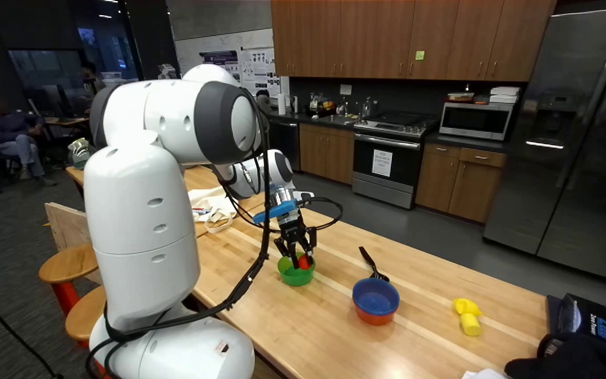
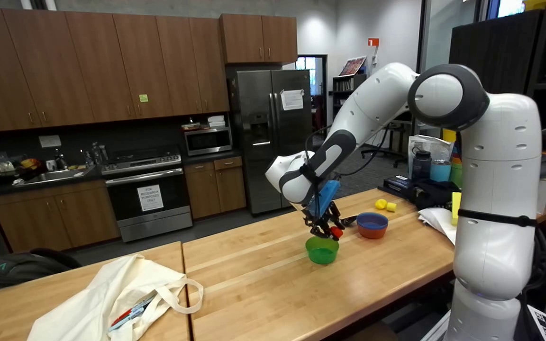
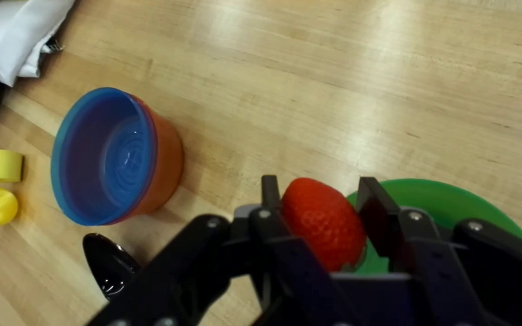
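In the wrist view my gripper (image 3: 321,194) is shut on a red strawberry (image 3: 324,222), which sits tilted between the two black fingers. A small leafy tip shows at the strawberry's lower end. Below and to the right of the jaws lies a green bowl (image 3: 447,194), partly hidden by the right finger. Both exterior views have the gripper (image 1: 303,259) low over the green bowl (image 1: 296,277), with the red strawberry (image 2: 336,232) at the bowl's rim height or just above it. Whether the strawberry touches the bowl (image 2: 322,254) I cannot tell.
A blue bowl (image 3: 127,163) sits nested in an orange bowl (image 3: 170,167). Close by lies a black utensil (image 1: 370,263). Farther along the table are a yellow cylinder (image 1: 470,325) and a rounded yellow object (image 1: 465,306). A cream cloth bag (image 2: 112,293) rests at the other end.
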